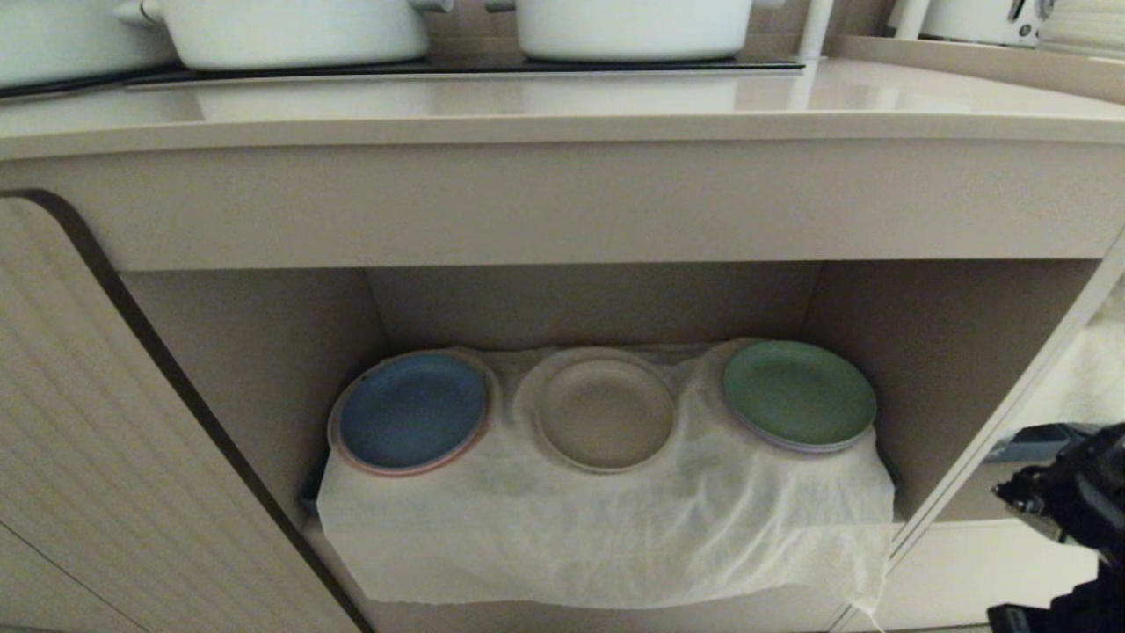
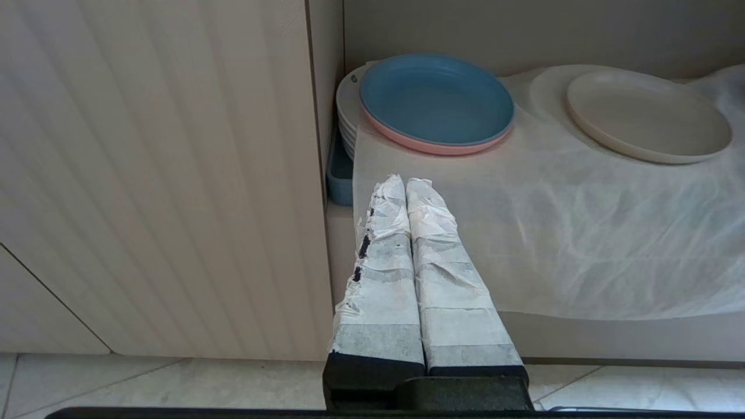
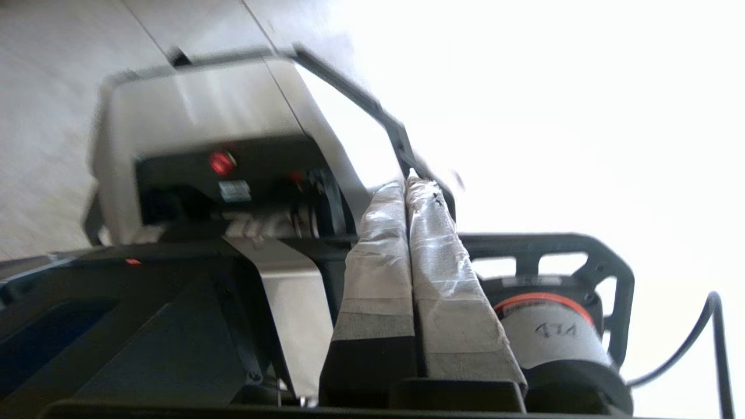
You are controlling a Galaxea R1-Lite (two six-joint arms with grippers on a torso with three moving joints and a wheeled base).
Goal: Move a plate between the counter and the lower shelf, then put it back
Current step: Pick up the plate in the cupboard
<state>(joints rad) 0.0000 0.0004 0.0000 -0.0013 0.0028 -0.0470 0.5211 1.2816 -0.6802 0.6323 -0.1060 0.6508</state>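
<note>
while i hold the rig crouched before the cabinet, my left gripper sits nearest, low by the ribbed cabinet door, its taped fingers pressed together on nothing. my right gripper is off to the right beside the robot's own base, well apart from the shelf; its jaws are fully closed and hold nothing. in the head view only a dark part of that arm shows at the right edge. next comes the lower shelf, its floor draped with a wrinkled white cloth. the plate lies flat on the cloth in the middle, between a blue plate on the left and a green plate on the right. above is the counter, and farthest back three white pots stand on its black hob panel.
</note>
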